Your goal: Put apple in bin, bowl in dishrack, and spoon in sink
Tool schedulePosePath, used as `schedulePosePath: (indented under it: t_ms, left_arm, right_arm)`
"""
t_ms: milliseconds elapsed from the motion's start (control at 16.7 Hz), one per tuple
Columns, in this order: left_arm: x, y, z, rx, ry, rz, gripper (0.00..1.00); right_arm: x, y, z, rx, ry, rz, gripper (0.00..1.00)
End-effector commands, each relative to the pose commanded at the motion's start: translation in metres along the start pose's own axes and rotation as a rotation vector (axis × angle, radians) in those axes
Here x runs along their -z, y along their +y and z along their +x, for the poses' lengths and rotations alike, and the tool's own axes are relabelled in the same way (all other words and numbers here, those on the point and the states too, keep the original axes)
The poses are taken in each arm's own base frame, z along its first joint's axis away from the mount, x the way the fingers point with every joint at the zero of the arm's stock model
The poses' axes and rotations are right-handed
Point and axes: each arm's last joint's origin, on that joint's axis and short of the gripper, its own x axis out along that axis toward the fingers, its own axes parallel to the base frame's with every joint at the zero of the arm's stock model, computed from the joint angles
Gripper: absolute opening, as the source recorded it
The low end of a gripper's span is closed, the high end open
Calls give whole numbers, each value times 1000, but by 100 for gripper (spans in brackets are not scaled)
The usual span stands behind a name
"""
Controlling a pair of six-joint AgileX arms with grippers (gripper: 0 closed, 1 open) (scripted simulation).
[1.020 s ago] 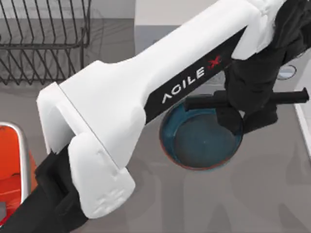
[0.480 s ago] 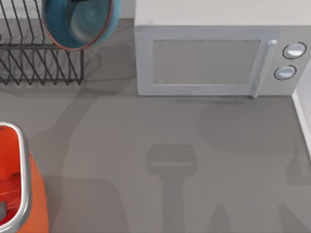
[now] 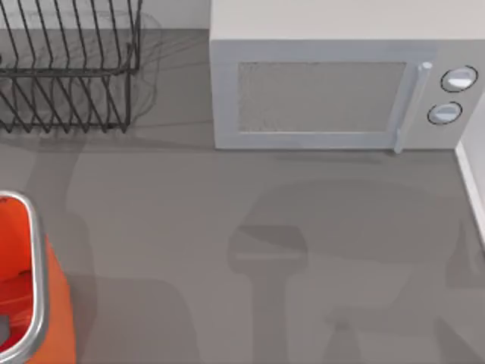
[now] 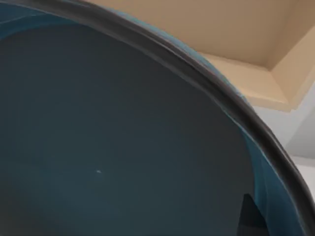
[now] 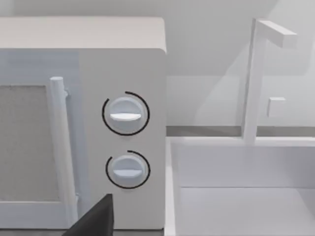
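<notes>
The bowl (image 4: 113,142) sits right up against the left wrist camera — teal inside, dark rim arcing across, a beige ceiling corner beyond it. The left gripper has hold of it. From above, the wire dishrack (image 3: 68,68) stands at the far left of the grey counter (image 3: 265,227), the microwave (image 3: 333,91) just beside it, and the orange bin (image 3: 30,288) at the near left edge. The right wrist camera faces the microwave's two dials (image 5: 125,115) and the white sink (image 5: 241,187) alongside — a dark fingertip (image 5: 96,219) pokes into view; its opening cannot be judged.
</notes>
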Motion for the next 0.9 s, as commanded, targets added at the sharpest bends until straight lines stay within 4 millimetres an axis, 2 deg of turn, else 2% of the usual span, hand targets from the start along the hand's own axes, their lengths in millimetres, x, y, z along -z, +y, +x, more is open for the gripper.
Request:
schedulePosePath:
  t_ms: [180, 360, 780, 900]
  left_arm:
    - [13, 20, -33, -56, -158, 146, 0]
    - [24, 30, -50, -101, -237, 247, 0]
    - [26, 31, -51, -109, -245, 265, 0]
    - [25, 34, -40, -110, -245, 266, 0]
  right_arm:
    - [0, 0, 0, 0, 0, 0, 100]
    - [0, 0, 0, 0, 0, 0, 100]
    - [0, 0, 0, 0, 0, 0, 100]
    - [0, 0, 0, 0, 0, 0, 100]
